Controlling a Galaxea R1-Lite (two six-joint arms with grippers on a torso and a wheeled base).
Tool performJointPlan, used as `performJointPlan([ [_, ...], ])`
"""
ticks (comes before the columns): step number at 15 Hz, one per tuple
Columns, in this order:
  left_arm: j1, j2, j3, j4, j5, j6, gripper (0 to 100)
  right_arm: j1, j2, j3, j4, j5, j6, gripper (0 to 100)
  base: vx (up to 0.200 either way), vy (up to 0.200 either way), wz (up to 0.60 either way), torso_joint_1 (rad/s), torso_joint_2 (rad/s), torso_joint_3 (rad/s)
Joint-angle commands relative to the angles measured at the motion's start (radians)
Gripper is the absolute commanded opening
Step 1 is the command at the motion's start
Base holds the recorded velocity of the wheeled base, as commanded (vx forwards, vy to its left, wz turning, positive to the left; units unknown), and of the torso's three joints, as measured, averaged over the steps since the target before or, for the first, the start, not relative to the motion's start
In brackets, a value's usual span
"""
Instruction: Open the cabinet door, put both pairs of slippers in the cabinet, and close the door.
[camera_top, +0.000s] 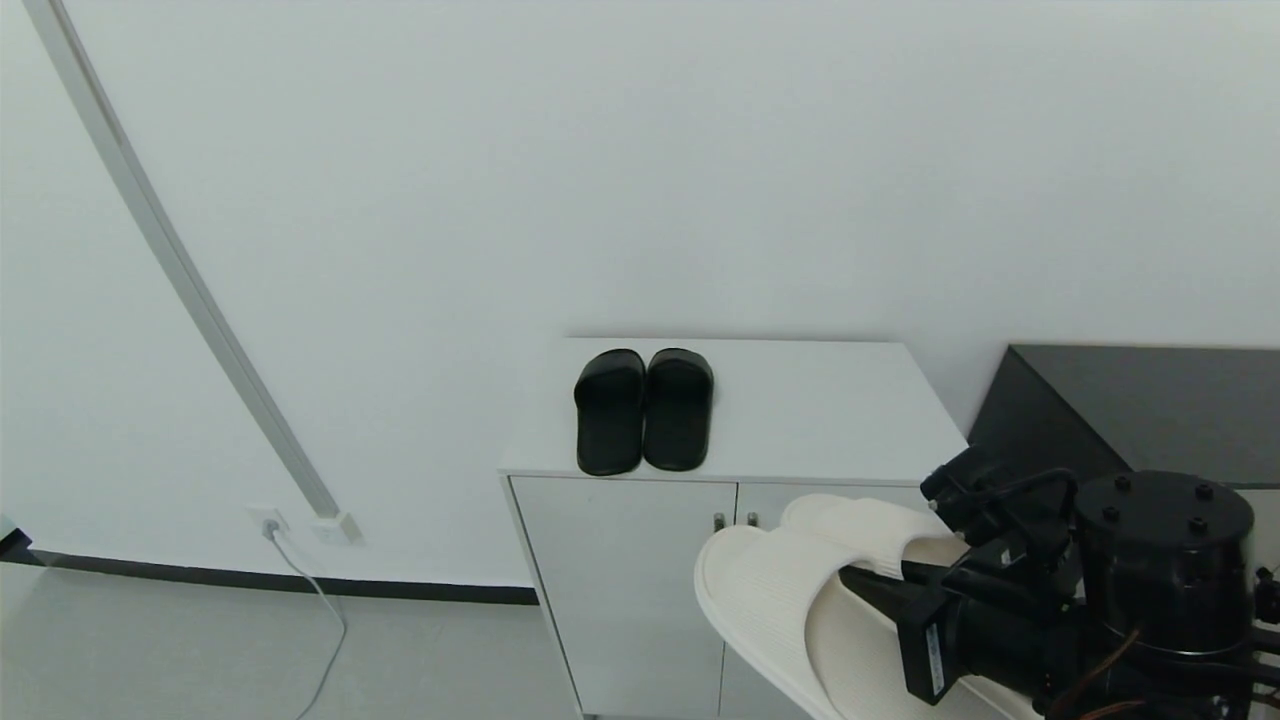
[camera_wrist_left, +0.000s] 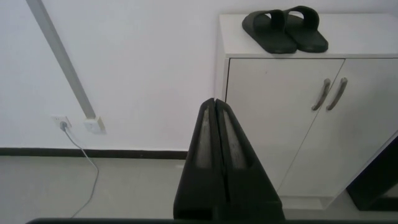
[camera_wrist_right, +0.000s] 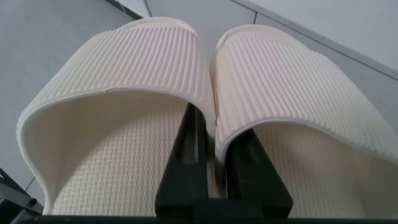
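Note:
A white cabinet stands against the wall with both doors closed; two metal handles meet at its centre. A pair of black slippers lies side by side on the cabinet top, also seen as black slippers. My right gripper is shut on a pair of cream ribbed slippers, held in front of the right door. Up close, its fingers pinch the inner edges of the cream slippers. My left gripper is shut and empty, left of the cabinet.
A grey conduit slants down the wall to a socket with a plugged cable trailing onto the grey floor. A dark low surface sits right of the cabinet. Open floor lies left of the cabinet.

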Motion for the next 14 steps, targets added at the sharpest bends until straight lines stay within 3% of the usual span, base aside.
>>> performJointPlan([
  [1,0.001,0.001,0.0,-0.001,0.001,0.0,0,0.008,0.001,0.002,0.0,-0.001,0.0,0,0.0,0.0,0.0,-0.041,0.05,0.051],
  [14,0.001,0.001,0.0,0.001,0.001,0.007,0,0.032,-0.013,0.031,-0.02,0.002,0.0,0,0.0,0.0,0.0,-0.154,0.35,0.192],
])
